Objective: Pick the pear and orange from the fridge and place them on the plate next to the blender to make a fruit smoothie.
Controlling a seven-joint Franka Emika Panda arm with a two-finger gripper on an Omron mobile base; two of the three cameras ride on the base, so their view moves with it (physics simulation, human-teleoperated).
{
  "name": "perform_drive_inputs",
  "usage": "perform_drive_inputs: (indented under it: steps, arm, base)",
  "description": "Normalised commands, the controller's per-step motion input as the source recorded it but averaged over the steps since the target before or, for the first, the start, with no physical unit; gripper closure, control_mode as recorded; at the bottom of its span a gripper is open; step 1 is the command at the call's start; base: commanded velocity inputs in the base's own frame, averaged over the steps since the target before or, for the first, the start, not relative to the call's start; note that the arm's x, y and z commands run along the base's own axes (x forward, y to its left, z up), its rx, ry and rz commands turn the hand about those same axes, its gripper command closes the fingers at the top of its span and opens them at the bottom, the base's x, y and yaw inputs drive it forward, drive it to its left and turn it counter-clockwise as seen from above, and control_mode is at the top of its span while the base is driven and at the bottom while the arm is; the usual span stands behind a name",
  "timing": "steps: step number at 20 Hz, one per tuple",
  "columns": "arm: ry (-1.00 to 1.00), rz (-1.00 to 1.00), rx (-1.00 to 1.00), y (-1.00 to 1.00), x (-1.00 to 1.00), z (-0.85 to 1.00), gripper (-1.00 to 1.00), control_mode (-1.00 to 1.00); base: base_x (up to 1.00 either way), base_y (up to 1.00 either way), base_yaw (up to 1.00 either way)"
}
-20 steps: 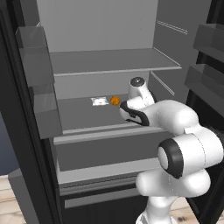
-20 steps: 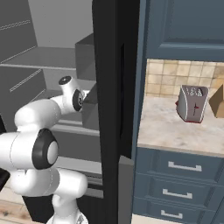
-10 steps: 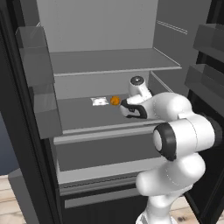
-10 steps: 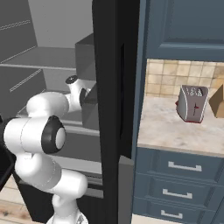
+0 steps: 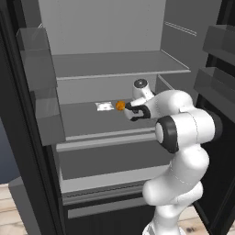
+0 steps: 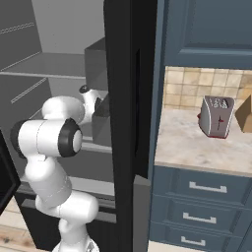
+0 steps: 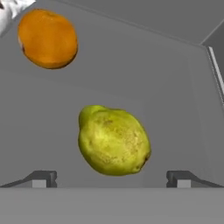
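Observation:
The fridge [image 5: 106, 64] stands open, and my arm reaches onto its middle shelf. In the hand view the yellow-green pear [image 7: 113, 141] lies on the grey shelf just ahead of my gripper [image 7: 111, 178]. Its fingertips [image 7: 43, 178] stand wide apart on either side of the fruit and do not touch it. The orange [image 7: 48, 38] sits farther back and to the left. From the left base view the orange [image 5: 120, 105] shows right by my gripper [image 5: 130, 112], whose hand hides the pear. The plate and the blender are out of view.
A white packet [image 5: 104, 106] lies on the shelf to the left of the orange. Door bins [image 5: 43, 87] line the left door and more bins [image 5: 215, 82] the right. Beyond the black fridge door [image 6: 129, 98], a counter [image 6: 192, 147] holds a toaster [image 6: 216, 116] above blue drawers [image 6: 206, 187].
My arm has stretched deeper into the shelf, and the hand has shifted slightly left toward the fruit. The fruit has not moved.

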Motion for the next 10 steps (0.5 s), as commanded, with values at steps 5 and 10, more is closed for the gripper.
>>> perform_drive_inputs:
  steps: [5, 10]
  arm:
    - [0.00, 0.00, 0.00, -0.03, 0.38, -0.24, -1.00, -1.00]
    - [0.00, 0.00, 0.00, -0.14, 0.14, -0.24, -1.00, -1.00]
  base:
    - [0.00, 0.00, 0.00]
    - [0.00, 0.00, 0.00]
